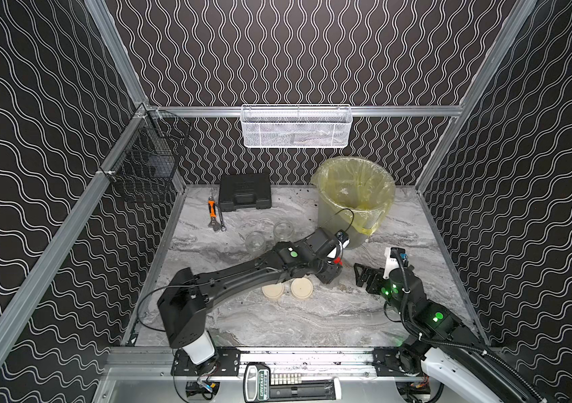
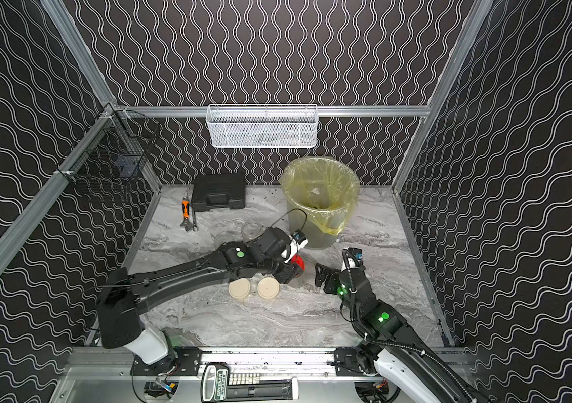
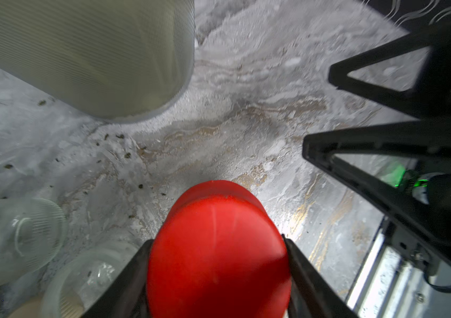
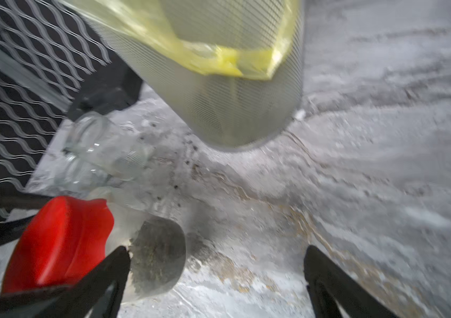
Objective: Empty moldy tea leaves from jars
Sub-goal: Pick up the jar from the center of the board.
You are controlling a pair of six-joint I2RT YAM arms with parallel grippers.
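left tool point(image 3: 216, 240) is clamped on the red lid point(image 3: 219, 261) of the slim jar point(image 4: 141, 228), one finger on each side of the lid. tea leaves point(image 4: 158, 256) show dark through the glass at the jar's far end. can't tell if the jar's base touches the counter point(image 1: 277, 324). right tool point(image 4: 214, 258) is spread wide just beside the jar's glass, holding nothing. bucket point(image 1: 330, 219) with yellow bag point(image 1: 351, 181) stands just beyond both tools. two lidless clear jars point(image 1: 255, 241) stand left of the bucket. two cream lids point(image 1: 301, 289) sit by the left forearm. loose tea specks point(image 3: 125, 155) lie on the counter near the bucket's base.
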